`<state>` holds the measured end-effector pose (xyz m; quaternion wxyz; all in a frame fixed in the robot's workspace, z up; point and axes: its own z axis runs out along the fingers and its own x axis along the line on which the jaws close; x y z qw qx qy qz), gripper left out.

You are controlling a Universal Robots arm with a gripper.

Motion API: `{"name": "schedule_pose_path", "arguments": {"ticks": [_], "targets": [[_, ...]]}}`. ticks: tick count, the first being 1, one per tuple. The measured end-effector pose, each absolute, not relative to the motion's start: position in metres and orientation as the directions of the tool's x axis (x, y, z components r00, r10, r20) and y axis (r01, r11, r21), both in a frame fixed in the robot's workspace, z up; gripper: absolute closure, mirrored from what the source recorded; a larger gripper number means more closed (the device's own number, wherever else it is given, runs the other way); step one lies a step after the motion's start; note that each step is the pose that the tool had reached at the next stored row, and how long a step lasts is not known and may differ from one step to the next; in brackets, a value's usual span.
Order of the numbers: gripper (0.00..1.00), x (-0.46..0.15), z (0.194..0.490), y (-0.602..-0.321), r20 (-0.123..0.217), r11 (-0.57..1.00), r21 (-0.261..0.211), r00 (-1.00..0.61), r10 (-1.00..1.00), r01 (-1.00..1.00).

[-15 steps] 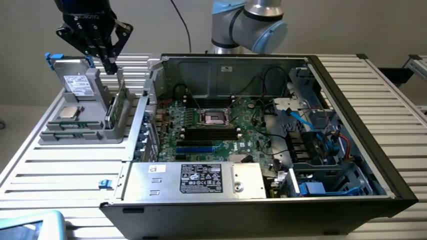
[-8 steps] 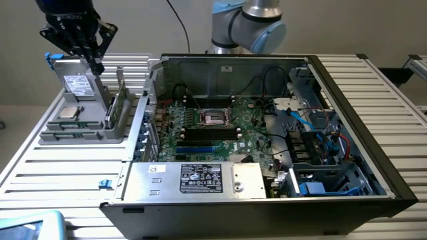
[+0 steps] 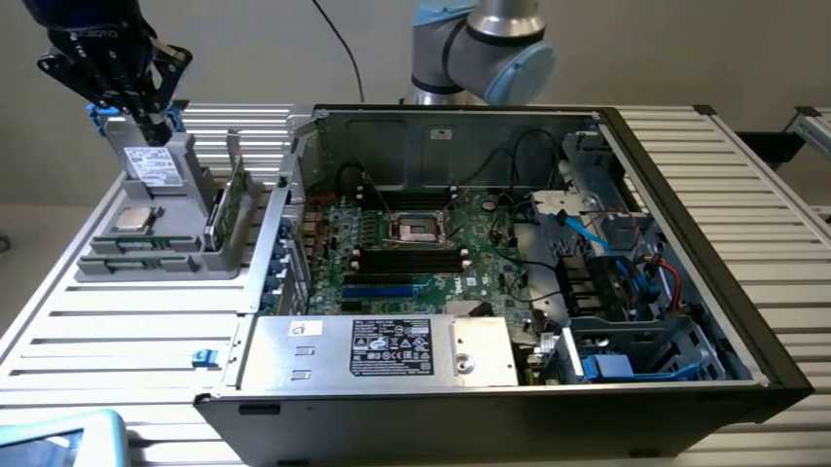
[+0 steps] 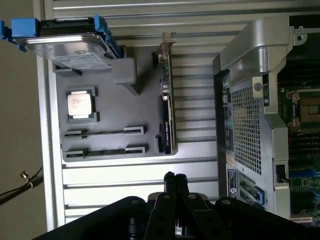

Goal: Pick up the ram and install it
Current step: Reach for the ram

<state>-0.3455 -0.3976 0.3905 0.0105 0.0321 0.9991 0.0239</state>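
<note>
The end effector, black and many-jointed, hangs over the near right part of a moulded grey holder on the ribbed metal counter. In the wrist view its fingertips are pressed together with nothing between them.

The ram stands on edge in a narrow slot of the holder, well apart from the end effector and just beside the square silver processor. The exterior view gives glimpses of green board. Seen from the wrist, the ram is only a thin dark line between grey clips, and its chips and label cannot be made out. A second strip of the same look sits in the next slot.

A shiny hard drive with blue plastic rails stands upright at the holder's far left, and an expansion card stands along the holder's edge.

The open computer case shows its green motherboard and black memory slots in the exterior view. The wrist view catches its perforated rear panel, cut off at the edge.
</note>
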Motion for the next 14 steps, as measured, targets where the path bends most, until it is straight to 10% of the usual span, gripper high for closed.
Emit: {"name": "schedule_pose_path", "arguments": {"ticks": [14], "targets": [[0.89,-0.406,0.384,-0.385,-0.020,0.997,0.044,-0.998,0.061,0.060]]}}
